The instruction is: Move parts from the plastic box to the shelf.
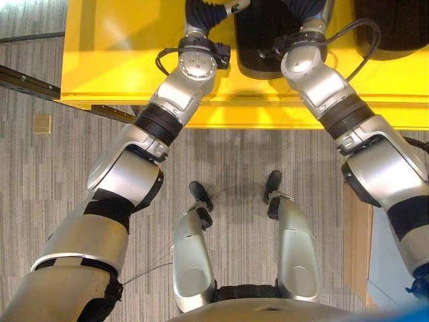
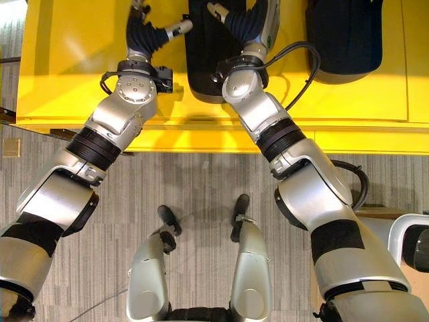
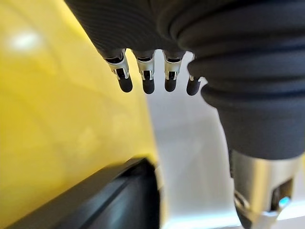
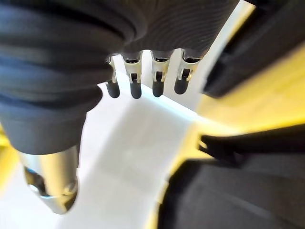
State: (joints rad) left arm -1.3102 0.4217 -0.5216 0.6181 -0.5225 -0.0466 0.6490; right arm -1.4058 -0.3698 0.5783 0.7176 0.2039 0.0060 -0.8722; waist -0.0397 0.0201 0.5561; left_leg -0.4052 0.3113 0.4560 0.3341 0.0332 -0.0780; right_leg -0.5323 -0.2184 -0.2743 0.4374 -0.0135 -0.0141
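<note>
Both arms reach to the top of the frame over the yellow table [image 1: 120, 60]. Left robot hand [image 3: 143, 76] and right robot hand [image 4: 147, 78] hang with straight fingers, holding nothing, either side of a black part [image 2: 204, 60] at top centre.

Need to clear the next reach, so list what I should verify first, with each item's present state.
1. Left robot hand free to grasp: ok. Its fingers are straight and hold nothing.
2. Right robot hand free to grasp: ok. Its fingers are straight and hold nothing.
3. Both arms out over the yellow surface: ok.
4. Black part between the two wrists: ok. One wrist is on each side of it.
5. Either hand touching that part: cannot tell. The fingertips run out of the eye views.
6. Second black part apart from the first: ok. It lies further to the robot's right.
</note>
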